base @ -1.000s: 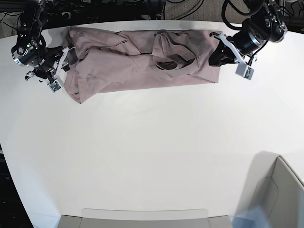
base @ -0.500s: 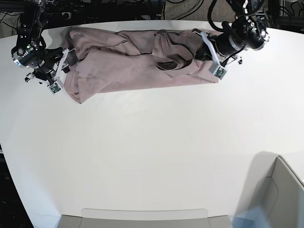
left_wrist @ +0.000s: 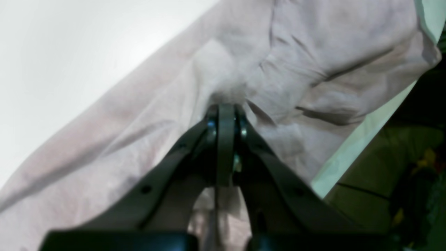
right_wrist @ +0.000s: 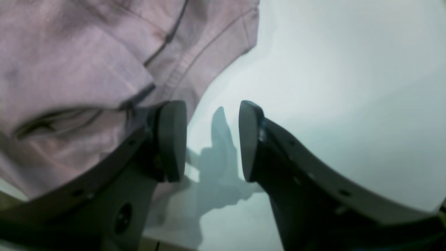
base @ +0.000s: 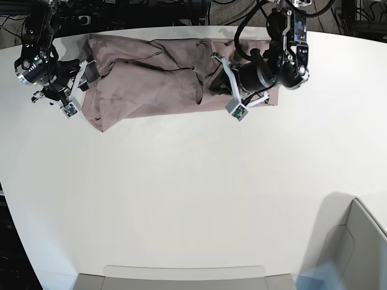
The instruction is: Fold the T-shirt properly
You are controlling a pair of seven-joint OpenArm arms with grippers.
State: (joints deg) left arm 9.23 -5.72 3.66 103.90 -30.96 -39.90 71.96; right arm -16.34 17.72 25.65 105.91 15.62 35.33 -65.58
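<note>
The mauve-pink T-shirt (base: 145, 78) lies crumpled in a long band along the back of the white table (base: 181, 181). My left gripper (base: 219, 83) is over the shirt's right half, shut on a bunch of its cloth. In the left wrist view the closed fingertips (left_wrist: 225, 108) pinch the shirt (left_wrist: 296, 52), which puckers around them. My right gripper (base: 86, 75) is at the shirt's left end. In the right wrist view it (right_wrist: 210, 139) is open and empty well above the table, with the shirt's hem (right_wrist: 104, 52) beside its left finger (right_wrist: 171, 139).
A grey bin (base: 357, 241) stands at the front right corner and a grey tray edge (base: 181, 273) runs along the front. The table's back edge (base: 181, 29) lies close behind the shirt, with dark cables beyond it.
My left gripper has moved left from the shirt's right end towards its middle, dragging the pinched cloth with it. The right arm has stayed put.
</note>
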